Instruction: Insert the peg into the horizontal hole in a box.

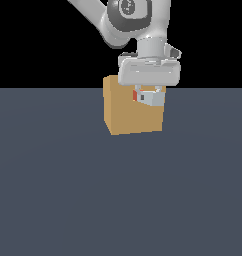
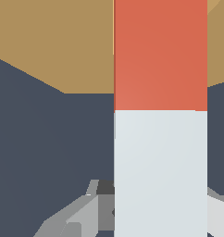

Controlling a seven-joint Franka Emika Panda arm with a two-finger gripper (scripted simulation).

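Observation:
The tan box [image 1: 133, 112] stands on the dark floor at mid-scene. My gripper [image 1: 149, 96] hangs in front of the box's upper part on the exterior view's right, shut on the peg [image 1: 153, 99]. Only the peg's pale grey end and a sliver of its orange part show there, pointing toward the camera. In the wrist view the peg [image 2: 160, 60] fills the middle, its orange length running toward the box [image 2: 53, 41] and its pale end lying between my fingers [image 2: 79, 215]. The hole is hidden behind the peg and hand.
A flat dark grey-blue floor [image 1: 118, 200] spreads around the box, with black background behind it. The arm's white links [image 1: 133, 20] reach down from above the box.

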